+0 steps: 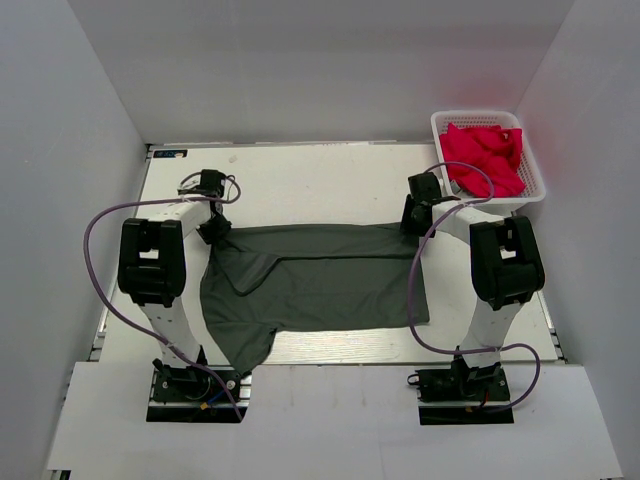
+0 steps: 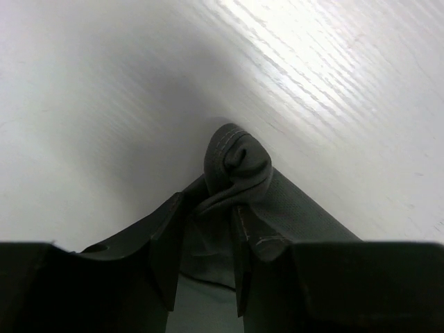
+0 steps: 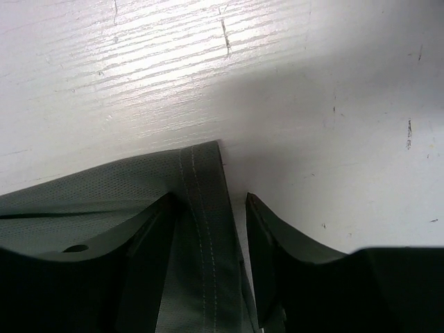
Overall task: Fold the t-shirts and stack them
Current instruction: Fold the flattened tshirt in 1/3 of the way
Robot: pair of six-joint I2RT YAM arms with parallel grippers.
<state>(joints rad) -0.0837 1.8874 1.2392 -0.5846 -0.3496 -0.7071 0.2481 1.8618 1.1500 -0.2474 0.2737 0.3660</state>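
A dark charcoal-grey t-shirt lies spread across the table, its near left part hanging over the front edge. My left gripper is at the shirt's far left corner and is opening around a bunched fold of grey cloth; the gripper also shows in the left wrist view. My right gripper is at the far right corner. In the right wrist view its jaws stand open around the stitched hem, with bare table showing beside the hem. Red-pink t-shirts lie heaped in the basket.
A white plastic mesh basket stands at the table's far right corner. White walls close in the left, right and back. Purple cables loop from both arms near the shirt's sides.
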